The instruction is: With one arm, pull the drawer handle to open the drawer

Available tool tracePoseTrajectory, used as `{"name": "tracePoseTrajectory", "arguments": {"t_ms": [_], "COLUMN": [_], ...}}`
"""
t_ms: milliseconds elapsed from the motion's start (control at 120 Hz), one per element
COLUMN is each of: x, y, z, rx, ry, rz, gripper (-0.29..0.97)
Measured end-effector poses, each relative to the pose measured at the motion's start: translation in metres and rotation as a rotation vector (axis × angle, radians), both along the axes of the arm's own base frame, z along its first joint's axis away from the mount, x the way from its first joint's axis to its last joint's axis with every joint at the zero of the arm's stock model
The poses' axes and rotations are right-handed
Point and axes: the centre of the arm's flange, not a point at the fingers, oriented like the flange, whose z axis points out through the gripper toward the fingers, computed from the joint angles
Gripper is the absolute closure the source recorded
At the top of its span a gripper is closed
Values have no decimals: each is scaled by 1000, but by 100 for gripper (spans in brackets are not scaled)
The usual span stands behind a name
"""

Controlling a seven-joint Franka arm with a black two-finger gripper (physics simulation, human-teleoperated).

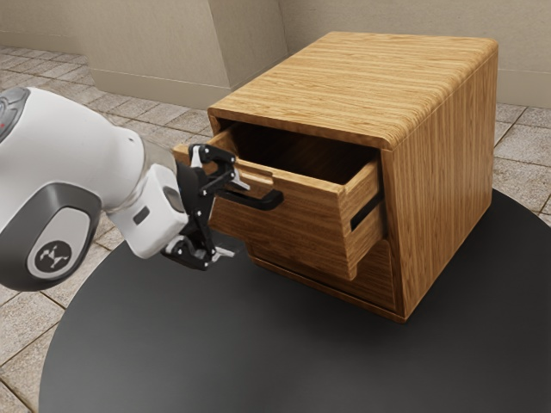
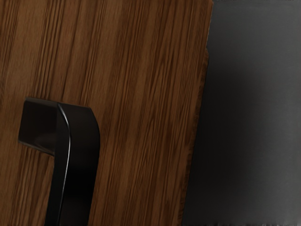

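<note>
Drawer (image 1: 301, 219) sitting partly out of wooden cabinet (image 1: 448, 155) on black table (image 1: 344, 361). Gripper (image 1: 219, 211) sitting at black handle (image 1: 258, 200), fingers spread wide, bar lying between them, nothing clamping. Best bet, I'm judging: seating bar deep, pulling straight along drawer's travel, steadily, avoiding slip-off. No writing showing; just white emblem (image 1: 53, 254) on arm.
</note>
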Motion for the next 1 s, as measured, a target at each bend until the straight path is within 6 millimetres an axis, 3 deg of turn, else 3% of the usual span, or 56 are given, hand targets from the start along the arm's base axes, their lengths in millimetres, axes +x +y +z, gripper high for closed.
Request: {"name": "tracePoseTrajectory", "arguments": {"t_ms": [1000], "x": [-99], "y": [10], "z": [-9], "rx": [-22], "ry": [-4], "rz": [51], "gripper": [1]}}
